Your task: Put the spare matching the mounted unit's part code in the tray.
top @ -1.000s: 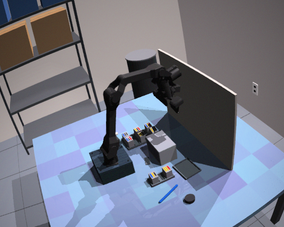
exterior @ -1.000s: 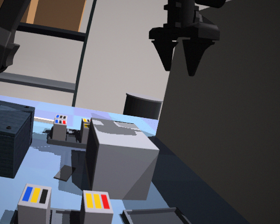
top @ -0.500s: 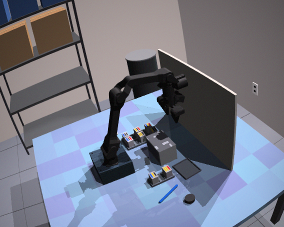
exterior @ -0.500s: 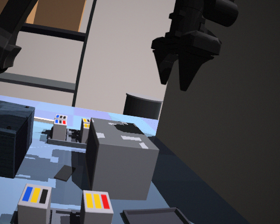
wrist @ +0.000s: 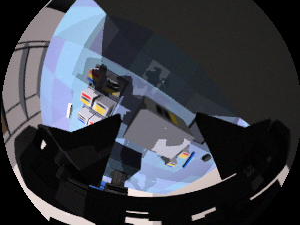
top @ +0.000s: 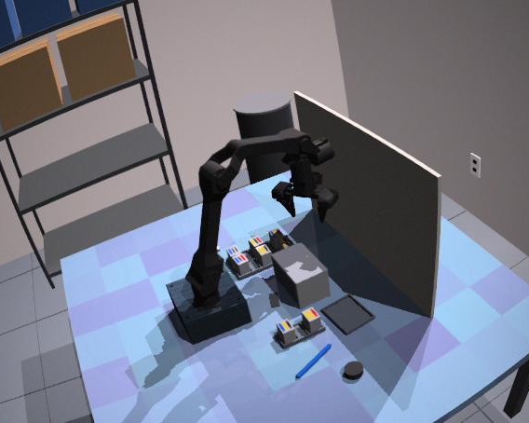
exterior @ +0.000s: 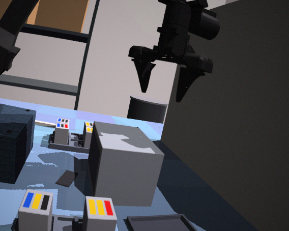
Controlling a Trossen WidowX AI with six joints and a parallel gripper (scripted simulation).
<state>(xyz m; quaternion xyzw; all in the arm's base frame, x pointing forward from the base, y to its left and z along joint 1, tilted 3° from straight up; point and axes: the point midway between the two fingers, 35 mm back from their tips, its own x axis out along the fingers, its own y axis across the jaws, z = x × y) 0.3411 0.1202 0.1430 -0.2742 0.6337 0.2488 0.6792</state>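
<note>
My gripper (top: 308, 219) (exterior: 161, 96) (wrist: 159, 116) is open and empty, high above the table beside the tall panel. The grey mounted unit (top: 309, 286) (exterior: 125, 175) (wrist: 150, 128) stands below. Its panel-facing back shows obliquely in the wrist view, with dark and yellow bands (wrist: 167, 115); their full order is unclear. The front rack holds a blue-yellow-black spare (top: 286, 332) (exterior: 34, 216) and a yellow-yellow-red spare (top: 311, 320) (exterior: 100, 221). Several striped spares, including a blue-black-red one (top: 240, 265) (exterior: 61, 135), stand in the rear rack, partly shadowed. The dark tray (top: 347, 314) (exterior: 159, 225) holds nothing.
The tall dark panel (top: 370, 196) (exterior: 235, 102) stands behind the unit. A blue stick (top: 314, 361) (wrist: 189, 160) and a dark puck (top: 353, 370) (wrist: 206, 157) lie near the front rack. A flat dark piece (top: 274, 299) (exterior: 67, 178) lies beside the unit.
</note>
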